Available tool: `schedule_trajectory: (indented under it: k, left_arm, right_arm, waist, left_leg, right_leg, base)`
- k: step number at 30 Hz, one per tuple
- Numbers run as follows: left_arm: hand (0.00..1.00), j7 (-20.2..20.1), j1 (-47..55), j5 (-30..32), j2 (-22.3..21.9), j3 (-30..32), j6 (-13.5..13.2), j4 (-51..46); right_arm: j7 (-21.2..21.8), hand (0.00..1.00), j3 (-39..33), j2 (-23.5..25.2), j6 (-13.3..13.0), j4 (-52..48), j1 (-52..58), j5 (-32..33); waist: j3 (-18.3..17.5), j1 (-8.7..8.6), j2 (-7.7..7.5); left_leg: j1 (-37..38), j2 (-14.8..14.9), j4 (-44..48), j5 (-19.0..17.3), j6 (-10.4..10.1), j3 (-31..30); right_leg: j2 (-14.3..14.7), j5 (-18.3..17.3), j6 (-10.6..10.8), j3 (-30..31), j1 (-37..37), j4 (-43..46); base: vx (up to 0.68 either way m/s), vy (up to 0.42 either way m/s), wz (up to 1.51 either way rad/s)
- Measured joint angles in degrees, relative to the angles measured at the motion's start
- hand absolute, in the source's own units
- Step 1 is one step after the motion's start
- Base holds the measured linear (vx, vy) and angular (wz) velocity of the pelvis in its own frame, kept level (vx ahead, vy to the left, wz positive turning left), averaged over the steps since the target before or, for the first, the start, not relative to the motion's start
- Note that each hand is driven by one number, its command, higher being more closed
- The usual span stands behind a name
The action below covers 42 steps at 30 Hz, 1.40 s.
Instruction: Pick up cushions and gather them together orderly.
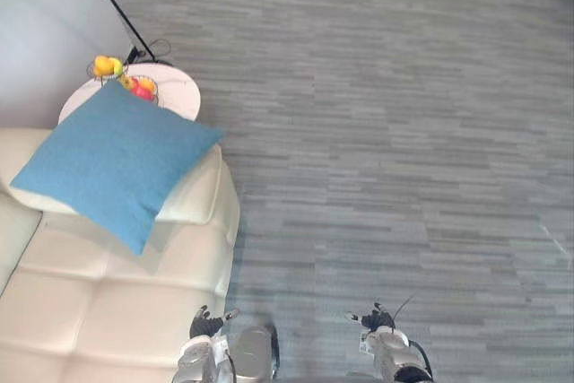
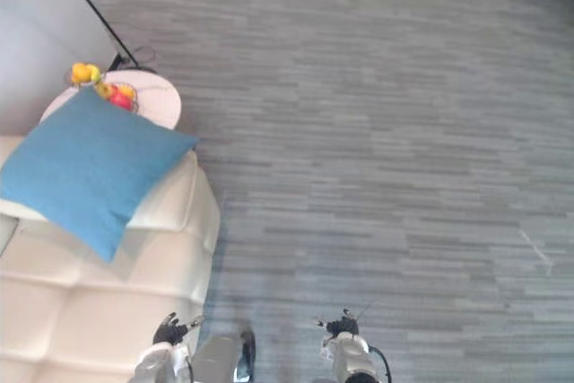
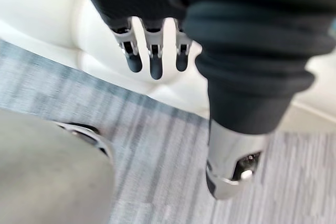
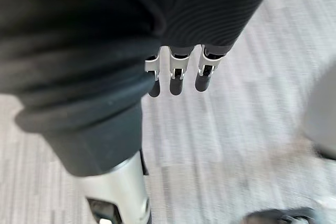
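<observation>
One blue square fabric cushion [image 1: 117,163] lies flat, turned like a diamond, on the armrest of the cream tufted sofa [image 1: 108,302] at the far left. Its near corner hangs over the seat, and its far corner is near the small round white side table [image 1: 179,94] that carries a wire fruit basket [image 1: 134,85]. The left hand [image 1: 206,322] hangs low by the sofa's near right edge, its fingers [image 3: 155,61] straight and slightly apart, holding nothing. The right hand [image 1: 377,318] hangs over the grey carpet floor [image 1: 386,132], its fingers [image 4: 176,80] likewise loose and empty. The cushion lies far and left of both hands (the left one is clearly nearer), so I judge the reach should go forward and left.
</observation>
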Motion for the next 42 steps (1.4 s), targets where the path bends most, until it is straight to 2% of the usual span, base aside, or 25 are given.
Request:
schedule_trajectory:
  k: [2,4,5,6,7,10,11,12,14,16,18,19,20,21,23,25,27,30,32,35,37,38,39,40,42]
  left_arm:
    - [0.0,0.08,-0.23,-0.02,-0.18,0.25,0.2,0.13]
    - [0.0,0.16,-0.11,-0.02,-0.71,0.52,0.16,0.2]
    - [0.0,0.15,0.26,0.13,-0.84,0.61,0.16,0.24]
    - [0.0,0.16,0.42,0.2,-0.7,0.68,0.16,0.25]
    - [0.0,0.23,0.5,0.19,-1.27,1.77,0.14,0.45]
    - [0.0,0.46,1.35,0.12,-4.09,2.81,0.04,0.67]
    - [0.0,0.45,1.21,0.1,-4.45,3.13,0.09,0.68]
    - [0.0,0.46,1.21,-0.02,-4.81,4.43,0.04,0.51]
    - [0.0,0.43,1.87,-0.02,-4.66,4.25,-0.04,0.15]
    - [0.0,0.32,2.37,-0.01,-4.11,3.54,-0.36,-0.78]
    - [0.0,0.29,2.02,-0.02,-3.37,2.01,-0.44,-0.79]
    - [0.0,0.32,1.72,0.01,-3.08,0.98,-0.72,-0.75]
    - [0.0,0.31,1.73,0.04,-2.91,-0.02,-0.86,-0.41]
    - [0.0,0.14,1.31,-0.01,-2.43,-0.51,-0.93,0.26]
    - [0.0,0.13,0.92,0.0,-0.66,-0.67,-1.13,0.1]
    - [0.0,0.09,0.58,0.12,-0.05,-0.7,-0.99,0.94]
    - [0.0,0.02,0.63,0.16,-0.34,-0.7,-0.85,2.1]
    - [0.0,-0.07,0.88,0.24,-0.18,-1.81,-0.7,2.89]
    - [0.0,-0.27,1.0,0.32,0.77,-2.97,-0.22,2.94]
    - [0.0,-0.25,0.77,0.74,0.22,-2.24,-0.12,2.84]
    - [0.0,-0.11,0.75,1.79,-0.21,-1.73,-0.15,2.86]
    - [0.0,-0.08,0.8,1.94,-0.22,-1.73,-0.17,2.83]
    - [0.0,-0.04,0.99,2.4,-0.15,-1.43,-0.19,2.63]
    - [0.0,0.06,0.86,2.44,-0.44,-0.13,-0.21,2.55]
    - [0.0,0.07,1.52,2.43,-2.4,0.48,-0.31,2.63]
  right_arm:
    - [0.17,0.0,-0.09,-0.08,-0.09,-2.27,0.63,0.0]
    - [0.22,0.0,-0.62,-0.1,-0.41,-2.21,0.6,0.03]
    - [0.16,0.0,-1.29,-0.07,-0.35,-2.09,0.63,-0.01]
    - [0.01,0.0,-1.77,-0.02,-0.29,-1.99,0.84,-0.04]
    - [0.05,0.0,-2.42,0.07,-0.26,-1.91,1.4,0.17]
    - [-0.16,0.0,-2.24,-1.75,-0.08,-1.66,0.64,0.23]
    - [-0.19,0.0,-2.26,-1.9,-0.03,-1.67,0.54,0.29]
    - [-0.22,0.0,-2.25,-1.6,0.31,-1.44,0.83,0.81]
    - [-0.37,0.0,-2.38,-0.62,0.19,-1.49,1.21,1.3]
    - [-0.34,0.0,-2.39,-0.34,0.01,-1.53,1.2,2.46]
    - [-0.36,0.0,-2.47,-0.53,-0.01,-1.65,0.63,2.49]
    - [-0.33,0.0,-2.44,-0.96,0.02,-1.29,0.65,2.5]
    - [-0.32,0.0,-2.44,-1.35,0.03,-0.85,0.68,2.52]
    - [-0.34,0.0,-2.38,-1.82,0.18,0.69,0.28,2.56]
    - [-0.29,0.0,-2.32,-1.09,0.21,1.55,0.25,2.5]
    - [-0.25,0.0,-2.3,-1.26,0.05,2.36,-0.65,2.46]
    - [-0.11,0.0,-2.3,-2.06,-0.01,2.6,-0.45,2.35]
    - [0.18,0.0,-2.52,-2.03,-0.05,1.83,1.43,2.19]
    - [0.46,0.0,-2.47,-2.04,-0.25,1.56,1.85,2.2]
    - [0.78,0.0,-2.36,-2.04,-0.39,0.0,2.46,1.79]
    - [0.76,0.0,-2.32,-2.03,-0.58,0.0,2.38,1.81]
    - [0.76,0.0,-2.34,-2.01,-0.59,0.03,2.41,1.81]
    - [0.76,0.0,-2.34,-1.67,-0.59,-0.04,3.16,1.81]
    - [0.84,0.0,-2.48,-0.98,-0.62,-0.04,3.63,1.8]
    - [0.82,0.0,-3.56,-1.39,-0.49,-0.1,3.15,1.79]
  waist:
    - [-0.24,-0.33,-0.32]
    - [-0.23,-1.22,-0.29]
    - [-0.4,-2.01,-0.56]
    - [-0.68,-2.12,-0.96]
    - [-1.11,-2.26,-0.87]
    - [-3.83,-2.14,3.53]
    - [-3.89,-2.07,4.29]
    - [-3.53,-1.83,4.05]
    - [-3.39,-1.76,3.86]
    - [-3.52,-1.79,3.4]
    - [-3.41,-1.83,3.13]
    - [-3.43,-1.89,3.2]
    - [-3.48,-1.95,3.75]
    - [-3.38,-1.9,3.33]
    - [-3.44,-1.26,0.09]
    - [-3.57,-1.18,-0.99]
    - [-3.77,-1.76,-0.43]
    - [-3.61,-2.58,-0.13]
    - [-3.47,-3.33,-0.54]
    - [-3.41,-3.52,-0.34]
    - [-3.47,-3.97,-0.2]
    - [-3.49,-4.03,-0.21]
    - [-3.91,-4.09,-1.03]
    - [-4.52,-3.75,-1.87]
    - [-5.25,-3.42,0.57]
  left_leg:
    - [3.66,-0.12,-2.33,-1.28,-0.23,-2.74]
    - [5.69,0.31,-3.3,-2.56,-0.97,-6.53]
    - [6.71,0.24,-3.53,-3.64,-2.12,-9.27]
    - [7.22,-0.17,-3.43,-4.37,-2.73,-10.76]
    - [7.91,-0.04,-2.68,-5.78,-3.88,-13.15]
    - [2.01,3.4,6.63,-3.93,-6.48,-15.0]
    - [-0.19,3.86,11.1,-2.13,-7.11,-14.32]
    - [-2.57,5.45,17.58,0.11,-7.05,-11.39]
    - [-3.13,8.87,22.85,-0.82,-7.17,-4.65]
    - [-5.26,11.3,22.65,-1.78,-6.36,2.6]
    - [-9.38,11.28,18.07,-1.79,-6.38,6.39]
    - [-11.34,11.0,10.19,1.44,-5.15,9.43]
    - [-11.34,11.26,4.35,7.6,-4.85,11.76]
    - [-11.22,10.58,2.52,8.1,-3.88,13.17]
    - [-10.07,7.08,-1.09,8.51,-3.22,14.12]
    - [-7.65,3.69,-4.71,8.93,-2.41,13.54]
    - [-3.69,1.21,-9.43,9.01,-1.59,12.35]
    - [1.4,-1.54,-13.1,8.75,-0.51,7.45]
    - [2.97,-2.28,-13.44,8.42,0.15,3.35]
    - [5.06,-2.28,-14.0,7.99,0.43,-2.41]
    - [5.24,-2.29,-13.57,7.13,-0.64,-7.53]
    - [5.34,-2.41,-13.1,6.84,-1.41,-9.18]
    - [5.2,-3.37,-11.94,5.82,-2.32,-11.3]
    - [4.93,-4.0,-10.25,4.29,-3.0,-13.09]
    - [3.54,-1.81,-8.46,3.65,-3.81,-13.64]
  right_leg:
    - [0.13,-2.36,-1.35,-2.06,-5.85,-4.7]
    - [3.33,-2.03,-1.25,0.85,-8.67,-16.1]
    - [5.57,-0.48,-1.4,5.67,-8.23,-25.78]
    - [6.0,1.31,-1.6,7.9,-8.14,-29.92]
    - [6.31,5.39,-2.75,8.5,-8.01,-30.19]
    - [7.01,3.5,-4.89,1.47,-5.69,-32.74]
    - [7.15,3.33,-5.2,0.37,-4.15,-34.29]
    - [7.23,3.11,-5.58,-0.16,-0.57,-36.91]
    - [7.16,2.84,-6.07,-1.28,5.84,-40.49]
    - [5.99,2.83,-6.08,-3.27,10.92,-44.71]
    - [4.75,2.94,-5.8,-5.56,12.25,-47.44]
    - [4.28,3.07,-4.63,-7.43,12.97,-48.6]
    - [4.51,2.47,-3.21,-8.66,13.67,-48.97]
    - [4.04,1.53,-1.73,-9.41,14.61,-48.82]
    - [1.63,1.31,-1.18,-10.52,14.63,-49.22]
    - [-0.64,1.7,-0.66,-10.84,15.53,-48.42]
    - [-2.91,2.11,-0.12,-11.11,14.97,-41.67]
    - [-7.08,4.02,-1.6,-8.15,7.55,-18.29]
    - [-5.55,0.78,-1.59,-4.09,3.89,-11.29]
    - [0.14,-3.36,-2.23,1.55,-1.84,-14.2]
    - [5.13,-2.8,-2.2,9.42,-3.87,-23.85]
    - [6.09,-1.98,-2.39,11.79,-3.82,-27.74]
    - [5.76,3.03,-3.44,12.74,-3.26,-33.58]
    - [4.65,4.43,-2.76,12.12,-2.6,-35.58]
    - [5.79,3.9,-3.8,8.68,-1.61,-36.66]
  base:
    - [0.41,-0.065,0.66]
    - [0.36,-0.149,1.0]
    - [0.35,-0.212,1.2]
    - [0.38,-0.268,1.36]
    - [0.43,-0.259,1.1]
    - [0.45,-0.212,0.87]
    - [0.43,-0.21,0.8]
    - [0.4,-0.173,0.58]
    - [0.39,-0.116,0.42]
    - [0.32,-0.019,0.38]
    - [0.18,0.077,0.48]
    - [0.14,0.111,0.6]
    - [0.2,0.181,0.88]
    - [0.21,0.2,0.74]
    - [0.22,0.185,0.43]
    - [0.17,0.128,0.23]
    - [0.17,0.148,0.43]
    - [0.18,0.121,0.86]
    - [0.18,0.008,1.09]
    - [0.26,-0.062,1.11]
    - [0.2,-0.146,1.23]
    - [0.22,-0.192,1.32]
    - [0.28,-0.241,1.22]
    - [0.36,-0.305,1.03]
    - [0.3,-0.232,0.71]
